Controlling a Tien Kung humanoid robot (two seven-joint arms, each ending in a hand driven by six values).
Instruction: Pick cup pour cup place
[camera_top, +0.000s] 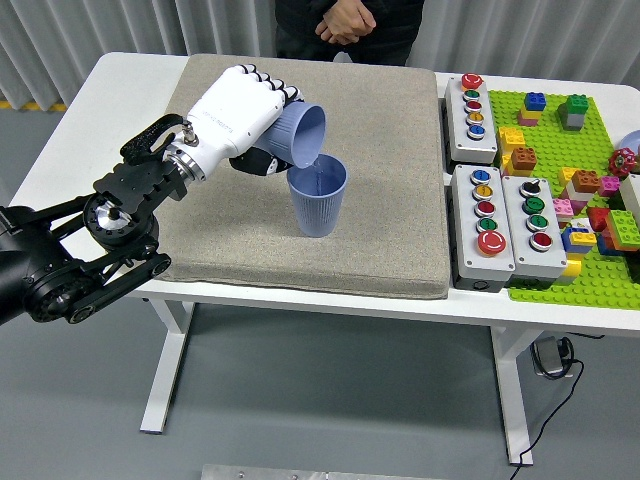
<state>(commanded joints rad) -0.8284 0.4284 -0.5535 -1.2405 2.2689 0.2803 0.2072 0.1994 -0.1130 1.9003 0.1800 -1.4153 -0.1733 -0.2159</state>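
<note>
My left hand, white with black finger joints, is shut on a blue ribbed cup. That cup is tipped on its side with its mouth facing right and down, its rim just over a second blue ribbed cup. The second cup stands upright on the grey mat, near its middle. The black left arm runs in from the lower left. My right hand is out of view.
Two grey button boxes and a third sit right of the mat. A green baseplate with coloured bricks lies at the far right. A person stands at the far side with clasped hands.
</note>
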